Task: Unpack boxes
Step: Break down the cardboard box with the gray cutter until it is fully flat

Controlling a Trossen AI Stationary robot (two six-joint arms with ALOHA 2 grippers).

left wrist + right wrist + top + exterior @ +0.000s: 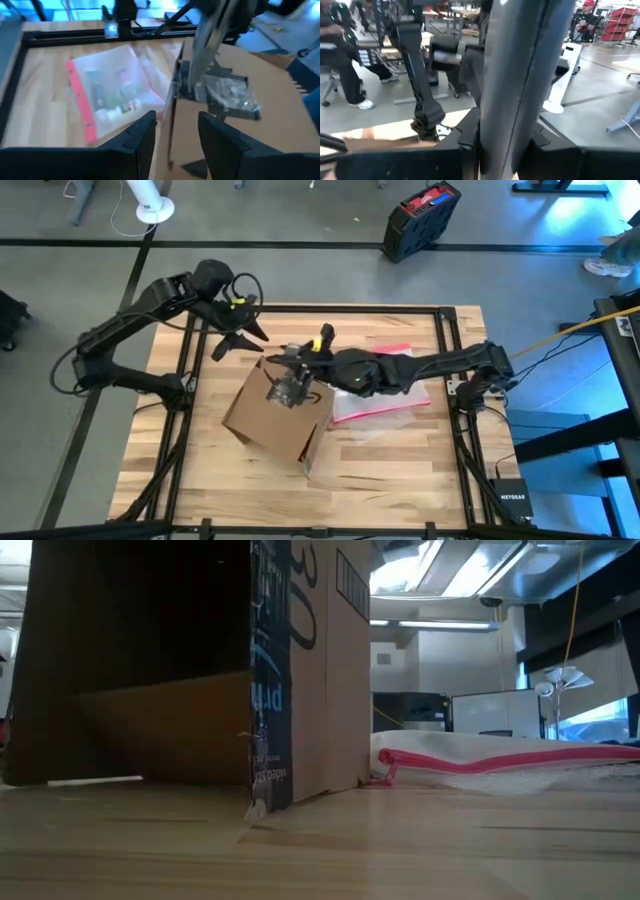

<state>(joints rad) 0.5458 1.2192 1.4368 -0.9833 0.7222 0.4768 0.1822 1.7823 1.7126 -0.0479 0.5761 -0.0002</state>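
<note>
Right claw (290, 385) clamped on crinkly clear packet (231, 95) above box (262, 420). Left claw (238, 338) part-open, empty, at 11 o'clock. Lift straight, clear of flap.

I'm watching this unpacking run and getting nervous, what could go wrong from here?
The right gripper seems to hold a crinkly clear packet above the cardboard box; a light pinch could let it slip back in. The left gripper hovers open close by, so the arms might collide. The plastic pouch lies right beside the box and could get pushed.
</note>
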